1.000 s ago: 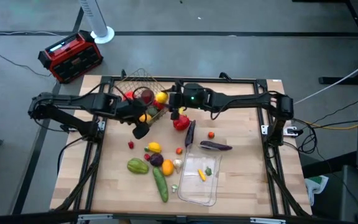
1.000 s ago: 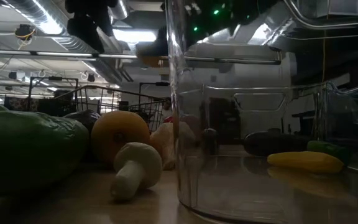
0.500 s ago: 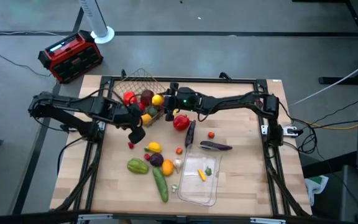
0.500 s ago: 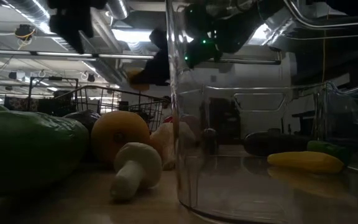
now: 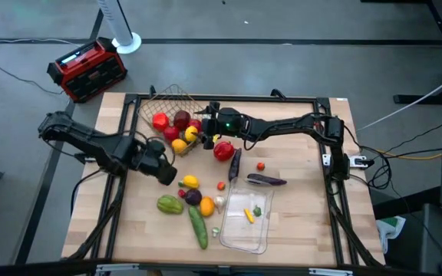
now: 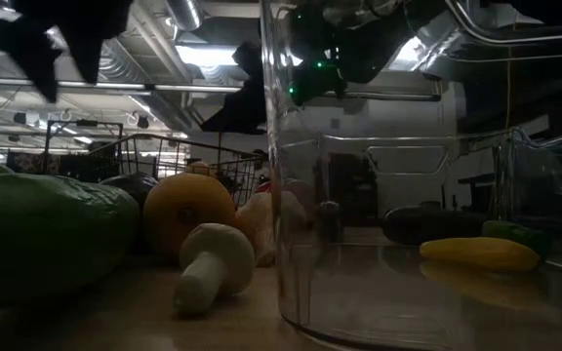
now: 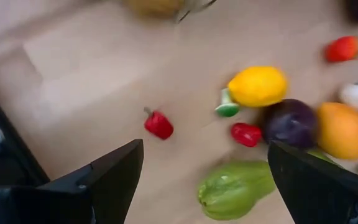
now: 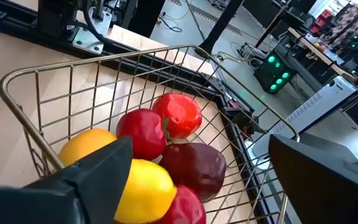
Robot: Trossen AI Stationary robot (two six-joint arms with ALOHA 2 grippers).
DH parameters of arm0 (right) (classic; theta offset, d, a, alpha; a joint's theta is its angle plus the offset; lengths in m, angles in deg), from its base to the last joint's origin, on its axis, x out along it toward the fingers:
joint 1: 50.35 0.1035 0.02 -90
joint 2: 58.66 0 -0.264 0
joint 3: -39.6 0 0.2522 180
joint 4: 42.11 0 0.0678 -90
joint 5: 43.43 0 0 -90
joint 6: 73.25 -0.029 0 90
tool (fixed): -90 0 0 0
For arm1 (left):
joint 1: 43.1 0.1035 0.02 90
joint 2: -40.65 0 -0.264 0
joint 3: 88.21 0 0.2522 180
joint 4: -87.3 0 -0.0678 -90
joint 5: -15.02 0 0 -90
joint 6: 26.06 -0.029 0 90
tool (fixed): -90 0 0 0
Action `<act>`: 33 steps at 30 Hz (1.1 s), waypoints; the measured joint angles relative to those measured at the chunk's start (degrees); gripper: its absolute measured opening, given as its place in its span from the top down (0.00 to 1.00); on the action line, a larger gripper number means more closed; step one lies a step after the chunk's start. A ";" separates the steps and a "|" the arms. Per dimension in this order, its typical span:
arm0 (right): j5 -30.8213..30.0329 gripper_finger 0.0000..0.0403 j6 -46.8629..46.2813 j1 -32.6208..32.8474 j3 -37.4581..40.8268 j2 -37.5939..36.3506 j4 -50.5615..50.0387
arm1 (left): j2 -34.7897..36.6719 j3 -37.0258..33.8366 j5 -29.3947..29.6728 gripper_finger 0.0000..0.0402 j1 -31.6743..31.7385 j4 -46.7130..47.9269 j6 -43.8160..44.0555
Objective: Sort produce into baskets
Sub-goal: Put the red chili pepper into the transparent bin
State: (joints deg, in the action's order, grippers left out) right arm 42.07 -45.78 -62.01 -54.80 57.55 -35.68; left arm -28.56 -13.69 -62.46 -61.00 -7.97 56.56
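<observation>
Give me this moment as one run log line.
right gripper: open above wire basket, yellow fruit inside | left gripper: open, empty, over loose produce | clear tray: few pieces

bronze wire basket, yellow lemon, green squash.

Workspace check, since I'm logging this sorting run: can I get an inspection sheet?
Surface: wooden table, framed by black rails.
Job's things: wire basket holds red, yellow and orange fruits; clear tray holds a few small pieces; loose produce lies between them.
Clutter: nothing seen.
Grippers: left pincer open above the loose produce; right pincer open over the basket.
Cables: a cable trails across the floor.
Surroundings: red-and-black box on the floor.
</observation>
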 joint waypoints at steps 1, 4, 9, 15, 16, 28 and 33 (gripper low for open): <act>0.00 0.06 -0.01 0.00 0.00 0.00 0.00 | 0.02 -1.45 0.00 0.16 -0.70 -0.67 2.87; -0.02 0.04 -0.04 0.00 0.00 0.00 -0.27 | 0.02 -5.39 0.02 0.16 -2.73 -2.20 9.75; -0.19 0.04 -0.07 0.43 0.02 -2.23 -3.39 | 0.04 -12.26 0.07 0.17 -4.45 -8.92 16.45; -0.95 0.04 -0.07 1.38 0.00 -9.03 -10.69 | 0.04 -20.03 0.09 0.21 -4.56 -18.58 18.71; -1.09 0.04 -0.02 1.64 -0.02 -10.63 -13.13 | 0.04 -21.13 0.09 0.23 -4.56 -19.88 19.10; -1.42 0.04 -0.39 1.92 -0.01 -29.11 -45.01 | -0.88 -29.95 0.39 0.43 -4.39 -29.07 21.16; -1.40 0.04 -6.06 1.95 0.00 -35.20 -58.48 | -1.43 -32.03 0.58 0.50 -4.08 -32.48 21.04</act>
State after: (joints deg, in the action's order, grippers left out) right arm 40.68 -51.84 -60.06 -54.80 22.35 -94.16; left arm -29.99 -45.72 -61.88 -65.08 -40.44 77.60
